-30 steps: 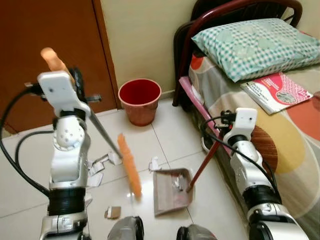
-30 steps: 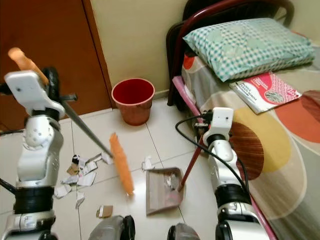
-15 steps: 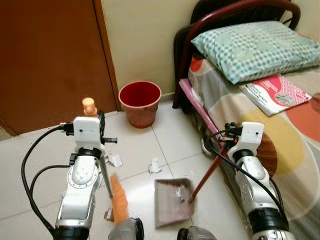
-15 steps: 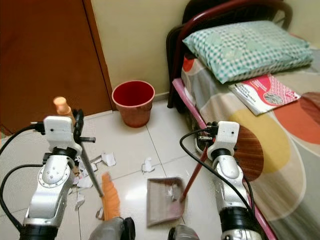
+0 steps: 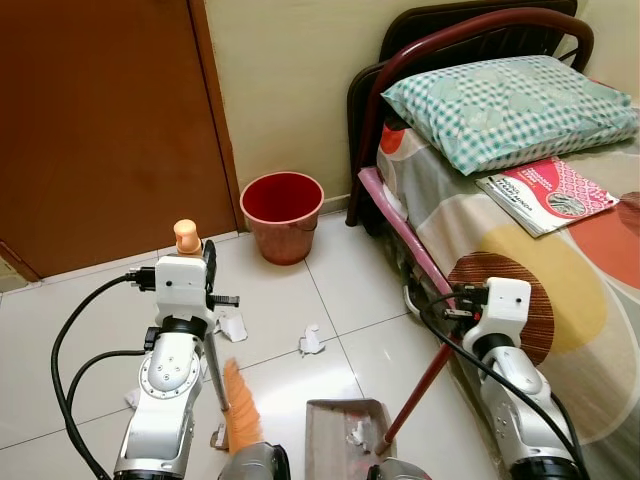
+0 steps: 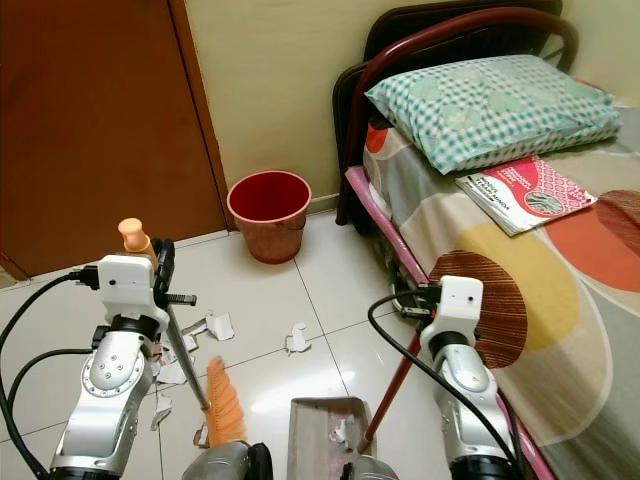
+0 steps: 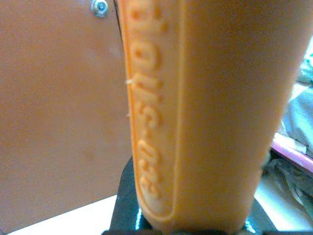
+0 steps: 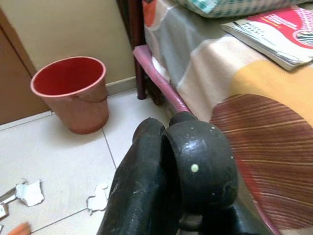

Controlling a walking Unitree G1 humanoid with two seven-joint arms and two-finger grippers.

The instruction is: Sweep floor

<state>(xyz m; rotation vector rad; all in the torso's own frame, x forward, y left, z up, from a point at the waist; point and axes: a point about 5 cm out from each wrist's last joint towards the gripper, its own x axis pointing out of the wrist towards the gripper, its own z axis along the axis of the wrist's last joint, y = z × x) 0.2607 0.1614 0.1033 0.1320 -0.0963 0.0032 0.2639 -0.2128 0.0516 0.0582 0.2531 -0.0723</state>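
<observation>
Left side: a brown door stands closed. The left pincer is pinching the broom high on its handle; the orange grip end fills the left wrist view, clamped between the fingers. The orange bristle head sits on the floor close to the robot's feet. Torn paper scraps lie scattered beside and behind the brush, one further scrap lying apart toward the middle.

Centre: a red bucket stands against the wall, well apart from the debris. The dustpan rests flat on the floor just beside the brush, with some scraps already inside.

Right side: the right pincer is pressed together around the dustpan's red handle. The bed carries a pillow and a magazine.

Assessment: sweeping is partly done. A small share of litter is collected; most scraps remain on the floor and none appears emptied into the bucket.
</observation>
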